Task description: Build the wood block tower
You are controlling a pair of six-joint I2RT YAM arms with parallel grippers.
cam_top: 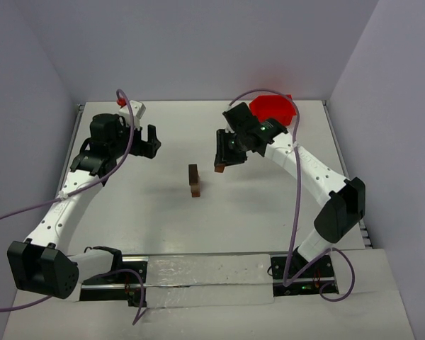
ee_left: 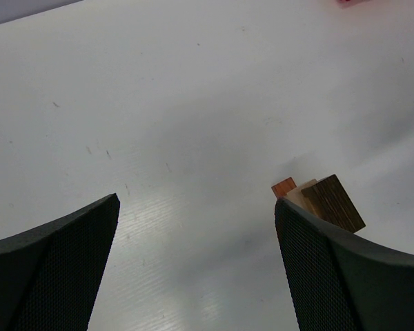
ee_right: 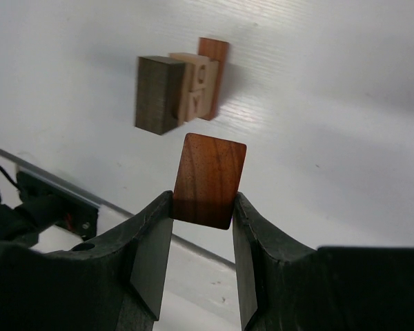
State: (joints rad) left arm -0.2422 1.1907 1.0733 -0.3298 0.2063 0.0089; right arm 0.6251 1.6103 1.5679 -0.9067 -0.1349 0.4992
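The tower [cam_top: 194, 180] is a short stack of small wood blocks at the table's middle. It shows in the right wrist view [ee_right: 183, 89] as a dark block, a pale block and a reddish block. In the left wrist view [ee_left: 321, 202] it sits just past the right finger. My right gripper [cam_top: 222, 164] is shut on a reddish-brown wood block [ee_right: 209, 179] and holds it in the air, to the right of the tower. My left gripper [cam_top: 150, 144] is open and empty, well left of the tower.
A red plastic bin [cam_top: 273, 109] stands at the back right, behind the right arm. The table's side walls lie left and right. A rail runs along the near edge [cam_top: 205, 273].
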